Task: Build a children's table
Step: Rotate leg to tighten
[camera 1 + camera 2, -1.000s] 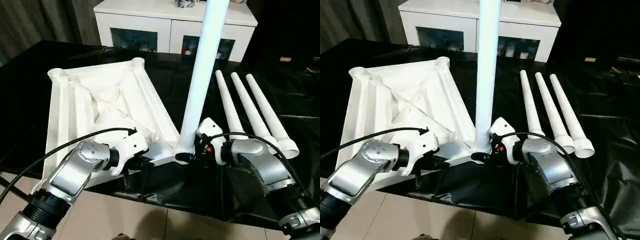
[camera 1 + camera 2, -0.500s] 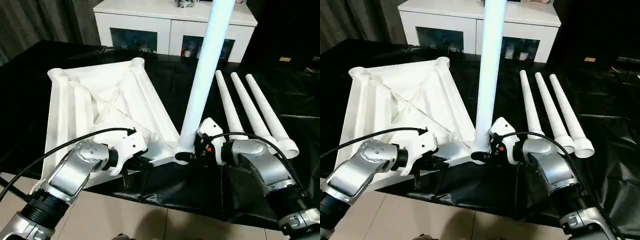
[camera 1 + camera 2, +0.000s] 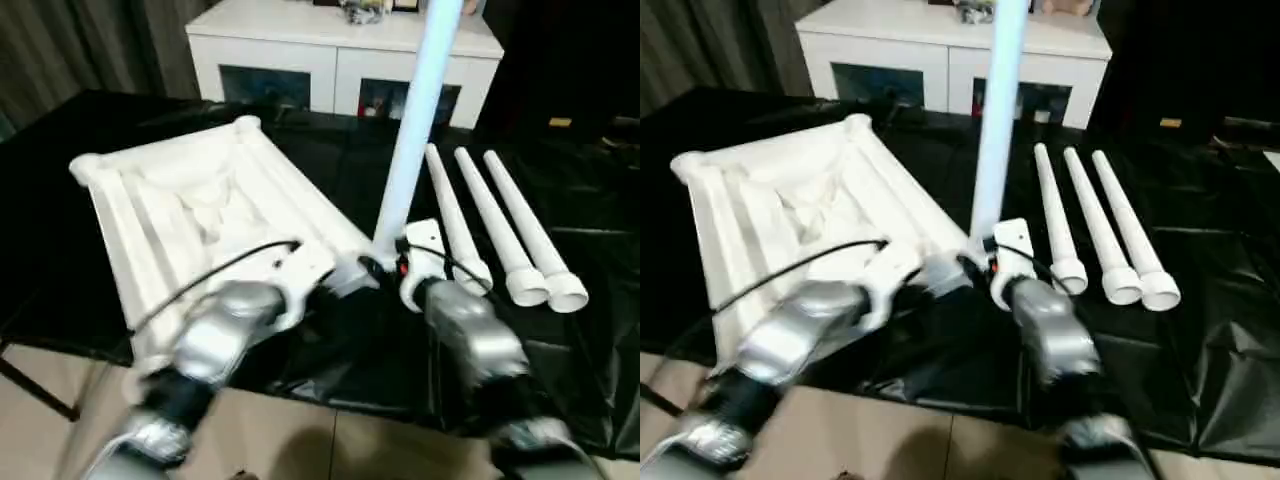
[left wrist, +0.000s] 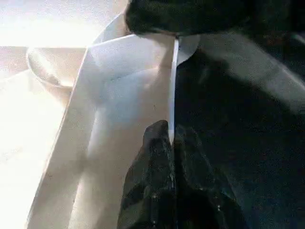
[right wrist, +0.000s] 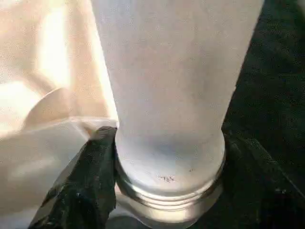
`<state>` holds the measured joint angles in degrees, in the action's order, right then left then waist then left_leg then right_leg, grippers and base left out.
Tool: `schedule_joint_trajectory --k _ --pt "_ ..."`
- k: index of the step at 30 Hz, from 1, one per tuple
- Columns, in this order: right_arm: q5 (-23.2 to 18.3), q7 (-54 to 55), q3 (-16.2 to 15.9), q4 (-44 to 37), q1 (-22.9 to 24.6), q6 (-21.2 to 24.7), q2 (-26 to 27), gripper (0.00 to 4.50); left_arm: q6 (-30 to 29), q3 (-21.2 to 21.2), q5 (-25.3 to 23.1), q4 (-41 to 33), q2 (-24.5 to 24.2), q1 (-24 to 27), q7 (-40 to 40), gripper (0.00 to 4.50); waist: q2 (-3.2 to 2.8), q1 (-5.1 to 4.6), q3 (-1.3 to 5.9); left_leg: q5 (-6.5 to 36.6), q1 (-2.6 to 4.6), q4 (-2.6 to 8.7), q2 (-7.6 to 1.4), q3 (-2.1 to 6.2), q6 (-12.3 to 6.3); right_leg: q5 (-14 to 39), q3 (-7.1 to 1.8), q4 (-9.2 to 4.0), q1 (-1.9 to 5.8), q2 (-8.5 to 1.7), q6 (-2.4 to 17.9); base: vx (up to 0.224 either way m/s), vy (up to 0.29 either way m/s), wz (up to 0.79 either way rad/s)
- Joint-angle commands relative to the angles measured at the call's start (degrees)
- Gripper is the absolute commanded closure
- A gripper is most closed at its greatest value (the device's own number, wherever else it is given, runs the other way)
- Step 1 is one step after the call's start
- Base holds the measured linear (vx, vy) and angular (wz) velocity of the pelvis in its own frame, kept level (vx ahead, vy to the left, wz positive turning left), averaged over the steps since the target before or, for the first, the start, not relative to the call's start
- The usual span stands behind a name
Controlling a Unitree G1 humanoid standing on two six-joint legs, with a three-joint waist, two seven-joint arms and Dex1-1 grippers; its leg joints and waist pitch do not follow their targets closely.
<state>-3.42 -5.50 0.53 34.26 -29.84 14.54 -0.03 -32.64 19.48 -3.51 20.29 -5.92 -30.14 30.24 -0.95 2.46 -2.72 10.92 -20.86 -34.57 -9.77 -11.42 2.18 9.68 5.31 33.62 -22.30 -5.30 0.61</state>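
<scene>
One leg [image 3: 415,125] stands upright at frame centre, right gripper [image 5: 162,191] fingers [image 5: 86,186] clamped around its base. Left gripper [image 4: 170,143] fingers pinch the table top [image 3: 180,210] rim.

- Forearms: silver-grey metal, rounded/cylindrical, smooth finish. Left arm [image 3: 215,335], right arm [image 3: 470,340].
- Wrist housings: white plastic blocks at arm ends.
- Black cable [image 3: 215,275] arcs over left forearm to wrist; another black cable loops at right wrist.
- Small red/orange spot on right wrist.
- Fingers [image 4: 157,191]: black, matte, slightly rough surface.
</scene>
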Motion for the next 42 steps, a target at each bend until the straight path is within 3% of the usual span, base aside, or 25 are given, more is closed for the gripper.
schedule_joint_trajectory --k 1,5,6,8,10,11,12,13,15,16,18,19,20,22,24,25,27,29,31,32,33,35,42 --pt "-1.13 2.48 -1.28 2.48 -0.81 -1.96 4.54 1.78 1.8 -1.8 -2.04 6.02 1.97 -1.85 -10.71 4.5 0.27 -0.72 2.77 24.62 2.4 4.52 -2.93 2.55 2.08 33.64 -2.11 -6.65 0.35 -3.72 4.14 0.0 0.0 0.0" --pt "-0.29 0.51 -2.11 3.32 -2.58 -4.25 6.08 1.78 4.04 -2.66 -2.97 8.61 2.51 -3.65 -12.76 4.5 0.21 -0.87 2.98 23.68 1.64 5.02 -3.07 2.61 1.04 29.8 -2.15 -6.54 0.92 -3.86 3.96 0.0 0.0 0.0" --pt "-1.54 -2.96 -2.34 2.4 -2.35 -4.34 6.35 1.78 4.84 -2.4 -3.26 8.18 1.94 -3.64 -12.15 4.5 0.3 -0.8 3.18 22.29 1.12 5.17 -3.09 2.66 0.47 28.3 -2.36 -6.07 1.29 -4.03 4.46 0.0 0.0 0.0" --pt "-2.97 -8.01 -3.08 -0.6 -1.31 -4.73 6.22 1.22 5.58 -2.37 -3.47 6.86 0.75 -3.26 -10.39 4.5 0.31 -0.78 3.19 21.07 0.9 5.19 -3.17 2.56 -0.05 26.91 -2.55 -5.86 1.34 -4.16 5.22 0.0 0.0 0.0" --pt "-2.65 -8.03 -3.39 -2.25 -0.88 -5.49 5.4 1.02 5.79 -2.51 -3.15 5.47 -0.06 -2.67 -8.63 4.5 0.39 -0.6 3.17 20.05 0.47 5.1 -3.02 2.45 -1.02 26.88 -2.66 -5.85 1.54 -4.3 5.23 0.0 0.0 0.0" --pt "-2.43 -7.84 -3.51 -3.38 -0.58 -5.74 4.77 0.87 5.79 -2.45 -2.97 4.36 -0.67 -2.19 -7.51 4.5 0.6 -1.05 3.2 19.37 -0.15 5.18 -2.94 2.57 -1.28 26.51 -2.59 -5.56 2.02 -4.25 5.0 0.0 0.0 0.0" --pt "-2.34 -7.59 -3.46 -4.08 -0.47 -5.91 4.25 0.71 5.86 -2.39 -2.83 3.55 -1.14 -1.85 -6.76 4.5 0.28 -1.8 3.18 17.74 -1.86 5.74 -3.04 3.37 -0.95 26.52 -1.95 -4.98 3.27 -4.28 4.1 -0.004 -0.017 -0.22" --pt "-2.32 -8.13 -3.52 -6.0 -0.12 -5.66 2.84 0.71 5.87 -2.24 -2.45 1.68 -2.22 -1.04 -5.07 4.5 0.02 -2.15 3.68 16.5 -1.44 5.45 -3.24 3.61 -0.68 24.35 -2.0 -4.96 3.01 -4.41 4.34 0.005 -0.02 -0.29" --pt "-2.27 -8.9 -3.6 -7.28 0.13 -5.31 1.78 0.53 5.86 -2.14 -2.2 0.65 -2.97 -0.56 -3.91 4.5 -0.03 -1.84 3.85 15.67 -0.56 5.08 -3.4 3.37 -1.0 20.59 -2.31 -4.94 2.18 -4.29 6.22 0.002 -0.01 -0.14" --pt "-1.95 -11.03 -3.7 -10.69 0.95 -3.03 -0.94 0.41 5.52 -1.8 -1.64 -1.72 -5.07 0.73 -1.39 4.5 0.03 -1.06 4.02 12.73 0.48 4.51 -3.51 2.59 -2.17 13.85 -2.72 -4.32 1.42 -3.91 10.04 0.051 -0.037 0.17" --pt "-1.72 -13.9 -4.7 -13.12 1.73 -0.61 -3.4 0.29 6.23 -1.43 -1.16 -3.47 -6.8 1.69 0.95 4.5 -0.02 -0.65 4.01 10.68 0.23 4.31 -3.33 2.19 -3.27 10.77 -2.86 -3.82 1.59 -3.64 11.42 0.052 -0.033 0.16" --pt "-1.64 -16.56 -5.41 -14.97 2.48 1.97 -5.62 0.21 5.91 -1.37 -0.68 -4.78 -8.27 2.46 2.86 4.5 -0.2 -0.43 4.2 7.12 -0.34 4.3 -3.47 2.29 -3.97 7.33 -2.85 -3.08 2.2 -3.7 12.19 0.05 -0.015 0.0" --pt "-1.92 -19.73 -6.21 -16.8 3.32 4.23 -7.92 0.1 6.17 -1.15 -0.23 -5.87 -9.86 3.13 5.03 4.5 -0.24 -0.13 4.32 4.7 -0.32 4.1 -3.5 2.3 -4.67 4.0 -2.73 -2.58 2.33 -3.45 12.76 0.05 -0.015 0.0" --pt "-2.15 -25.14 -7.71 -19.9 4.88 7.31 -11.84 0.04 6.03 -0.83 0.51 -7.45 -12.46 4.15 8.5 4.5 -0.23 0.26 4.21 3.94 -0.17 3.9 -3.43 2.11 -5.59 0.94 -2.88 -2.12 2.27 -3.25 13.91 0.0 0.0 0.0" --pt "-2.52 -28.14 -8.85 -21.73 5.79 8.6 -14.3 0.04 5.69 -0.68 1.03 -8.5 -13.94 4.73 10.69 4.5 -0.26 0.26 4.2 4.33 -0.09 3.92 -3.44 2.08 -5.59 0.98 -2.94 -2.11 2.22 -3.29 14.11 0.0 0.0 0.0" --pt "-4.98 -37.32 -11.55 -26.97 8.22 11.56 -21.38 0.04 6.88 -0.12 2.98 -11.8 -18.4 6.34 17.96 4.5 -0.21 0.49 4.11 6.4 -0.06 4.07 -3.57 2.19 -5.36 2.38 -2.92 -2.3 2.69 -3.44 14.23 0.0 0.0 0.0" --pt "-5.62 -39.23 -12.08 -28.03 8.66 11.86 -22.78 0.04 8.05 0.17 3.24 -12.39 -19.37 6.62 19.63 4.5 -0.24 0.46 3.94 7.26 -0.08 4.15 -3.77 2.15 -5.36 3.1 -3.11 -2.3 2.48 -3.54 13.87 0.0 0.0 0.0" --pt "-6.11 -41.27 -12.51 -28.81 9.11 12.09 -24.53 0.04 7.92 0.56 4.29 -13.59 -20.75 6.99 22.25 4.5 -0.04 0.36 3.6 10.36 0.11 4.32 -3.63 1.95 -4.1 8.1 -3.16 -2.99 2.2 -3.59 13.78 0.0 0.0 0.0" --pt "-5.82 -42.1 -11.99 -28.41 8.93 11.93 -25.22 0.04 7.98 1.26 6.34 -16.12 -22.46 7.61 26.33 4.5 -0.12 0.49 3.26 14.15 0.42 4.58 -3.74 2.04 -2.03 15.03 -3.31 -3.57 1.77 -3.75 12.3 0.0 0.0 0.0" --pt "-5.82 -42.1 -11.99 -28.41 8.93 11.93 -25.22 0.04 7.98 1.26 6.34 -16.12 -22.46 7.61 26.33 4.5 -0.12 0.49 3.26 14.15 0.42 4.58 -3.74 2.04 -2.03 15.03 -3.31 -3.57 1.77 -3.75 12.3 0.0 0.0 0.0" --pt "-5.03 -42.02 -12.01 -28.08 8.6 11.74 -25.13 0.04 8.08 1.57 7.11 -17.14 -22.75 7.8 27.61 4.5 -0.14 0.7 3.19 16.11 0.98 4.61 -3.73 1.87 -0.62 17.55 -3.44 -3.87 1.27 -3.61 11.68 0.0 0.0 0.0" --pt "-4.21 -41.66 -12.72 -27.86 8.16 11.4 -25.35 0.04 7.64 1.93 7.97 -18.42 -22.97 7.98 28.87 4.5 -0.11 0.99 3.14 17.32 1.44 4.67 -3.78 1.66 0.3 18.41 -3.57 -3.98 0.78 -3.46 11.31 0.0 0.0 0.0" --pt "-4.49 -42.91 -14.21 -27.06 7.61 12.54 -25.51 0.04 7.47 2.09 8.27 -19.21 -22.71 8.02 29.99 4.5 0.14 0.95 3.21 16.81 0.69 4.89 -3.66 1.86 0.64 19.35 -3.8 -3.76 1.28 -3.56 9.69 0.0 0.0 0.0"
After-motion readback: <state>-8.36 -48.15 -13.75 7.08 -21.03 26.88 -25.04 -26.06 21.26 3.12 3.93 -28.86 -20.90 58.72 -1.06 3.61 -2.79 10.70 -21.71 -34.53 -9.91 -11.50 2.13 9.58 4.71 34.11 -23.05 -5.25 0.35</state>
